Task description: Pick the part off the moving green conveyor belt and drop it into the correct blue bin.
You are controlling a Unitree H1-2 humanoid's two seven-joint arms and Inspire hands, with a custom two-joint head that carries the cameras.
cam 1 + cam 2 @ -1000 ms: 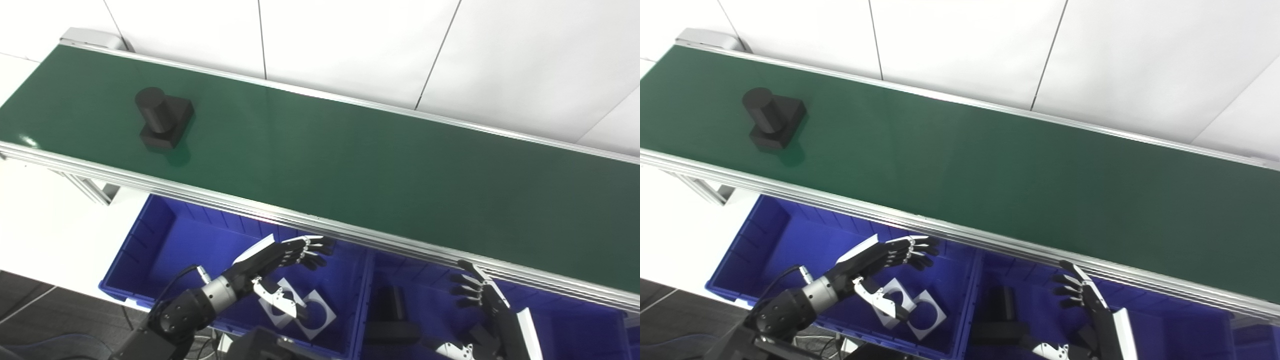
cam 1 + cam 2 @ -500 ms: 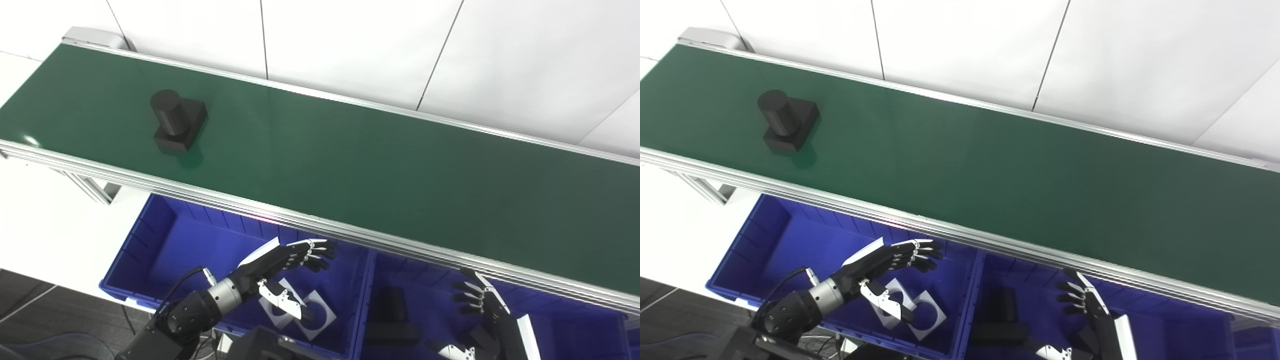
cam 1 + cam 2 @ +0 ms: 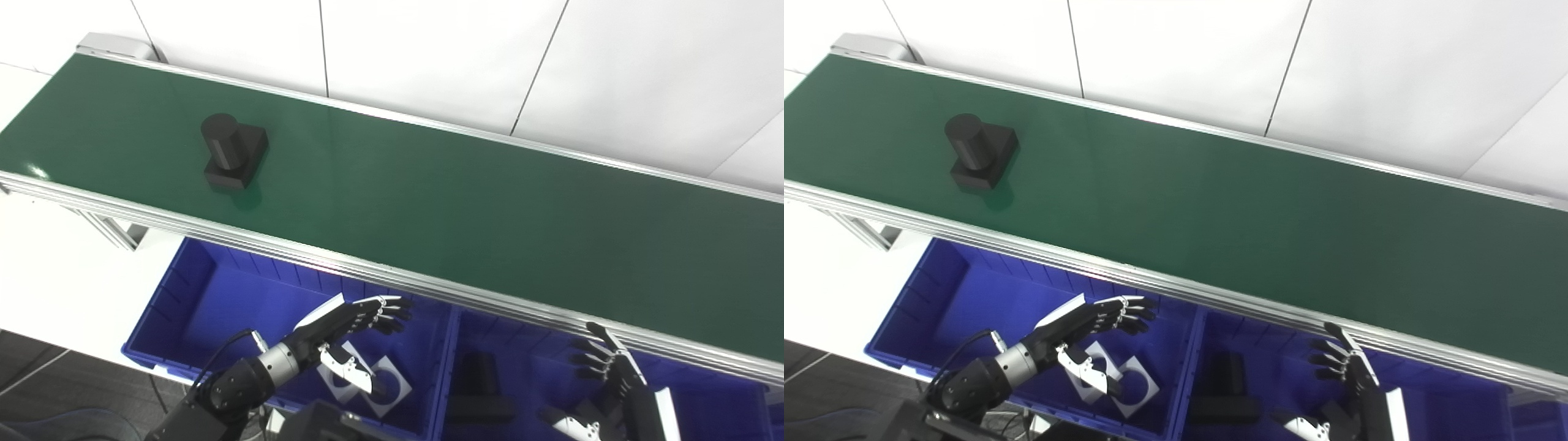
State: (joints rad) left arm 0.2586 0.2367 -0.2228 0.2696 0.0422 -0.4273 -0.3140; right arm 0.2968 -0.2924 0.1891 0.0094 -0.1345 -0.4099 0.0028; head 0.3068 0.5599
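A black part [image 3: 233,153], a cylinder standing on a square base, rides on the green conveyor belt [image 3: 429,190] near its left end. Below the belt's front rail, my left hand [image 3: 349,324] hovers open over the left blue bin [image 3: 184,288], holding nothing. My right hand [image 3: 612,380] is open at the bottom right, over the right blue bin [image 3: 533,367]. Both hands are well below and apart from the part.
The left bin holds white square plates with round holes [image 3: 380,383]. The right bin holds a black part [image 3: 481,389] like the one on the belt. An aluminium rail [image 3: 392,278] edges the belt's near side. A white wall stands behind.
The black part has travelled to the right along the belt. My right hand has shifted slightly right. My left hand has barely shifted.
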